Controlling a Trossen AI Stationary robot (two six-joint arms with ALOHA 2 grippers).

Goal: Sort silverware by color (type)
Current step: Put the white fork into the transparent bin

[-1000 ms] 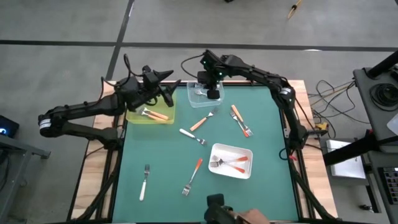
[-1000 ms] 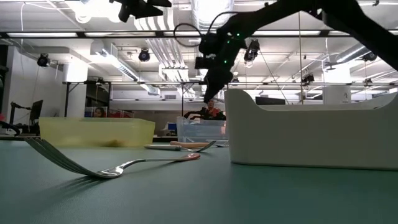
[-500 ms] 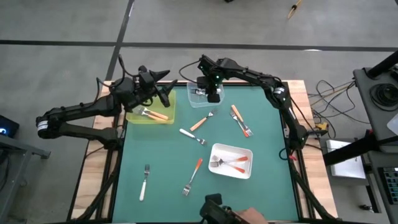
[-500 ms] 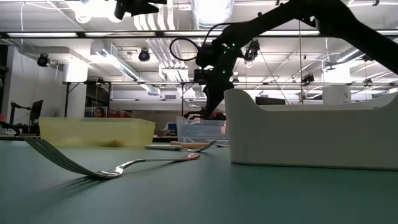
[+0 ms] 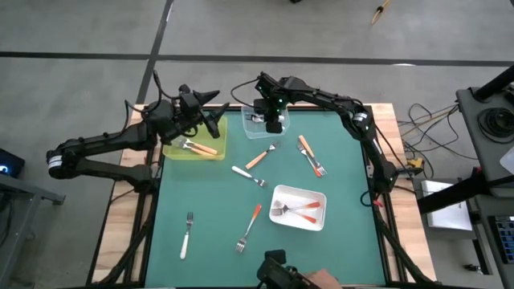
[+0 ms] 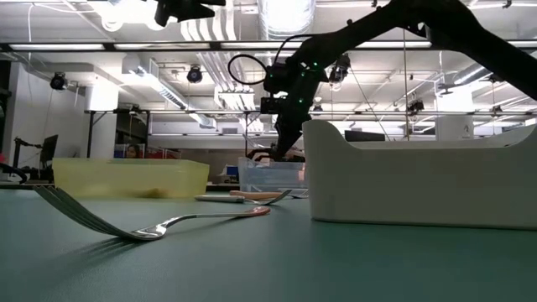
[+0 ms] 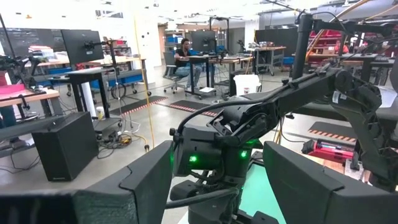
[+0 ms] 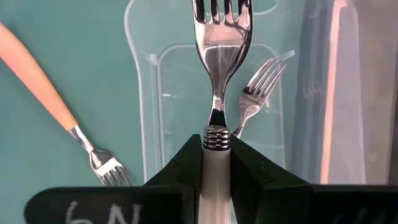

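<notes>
My right gripper hangs over the clear tray at the table's far edge, shut on a white-handled fork. A second fork lies inside that tray. My left gripper stands open and level above the yellow tray, which holds tan-handled forks. Loose on the green mat lie two tan forks, two white forks and two red-orange forks. The white tray holds red-orange forks. My right gripper pinches the fork's white handle between its two fingers, just behind the ribbed metal collar. The fork runs along the fingers and sticks out past their tips. The fingers slant steeply down from above. The fork's head hangs lifted clear over the clear tray.
In the low view a fork lies close in front, with the white tray's wall to the right and the yellow tray to the left. The mat's near left and near right corners are bare.
My right gripper has sunk toward the clear tray with the white-handled fork still held, and has rolled a little.
</notes>
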